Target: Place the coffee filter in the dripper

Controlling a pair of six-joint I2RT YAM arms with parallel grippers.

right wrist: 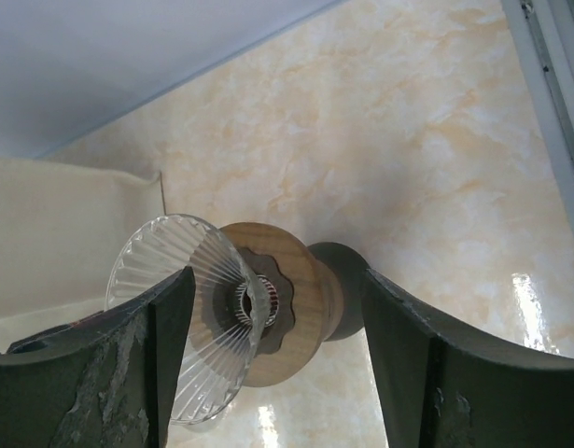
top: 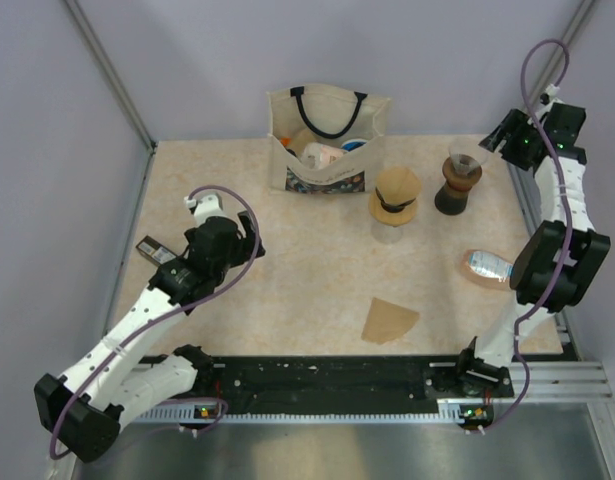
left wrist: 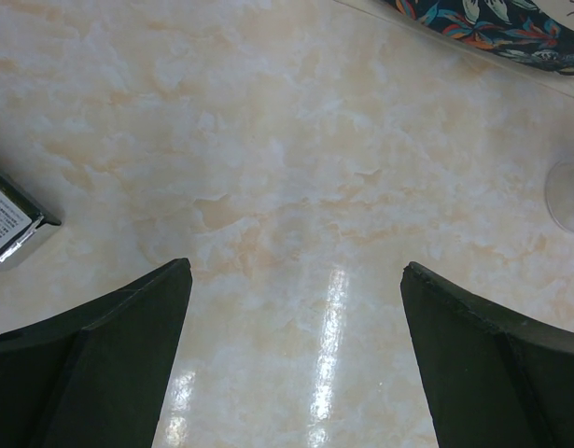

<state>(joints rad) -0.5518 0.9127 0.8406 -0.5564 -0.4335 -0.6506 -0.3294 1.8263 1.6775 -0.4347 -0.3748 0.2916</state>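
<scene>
The coffee filter [top: 389, 320], a flat light-brown paper wedge, lies on the table near the front, right of centre. The dripper [top: 484, 265], a clear ribbed glass cone, sits on the brown hourglass grinder at the back right. My right gripper [top: 487, 148] [right wrist: 277, 273] is far back on the right. Its jaws stand apart around the clear ribbed glass cone [right wrist: 189, 313] over the dark brown hourglass grinder [top: 456, 187] [right wrist: 287, 313]. Only its left finger meets the glass rim. My left gripper [top: 249, 235] [left wrist: 296, 271] hangs open over bare table on the left.
A cream tote bag [top: 327, 140] [left wrist: 492, 28] stands at the back centre. A tan ring-shaped piece with a dark band [top: 395, 195] sits on a clear glass cup [top: 387, 232] [left wrist: 568, 194]. A small dark box [top: 157, 250] [left wrist: 11, 219] lies at the left. Metal rails line both sides.
</scene>
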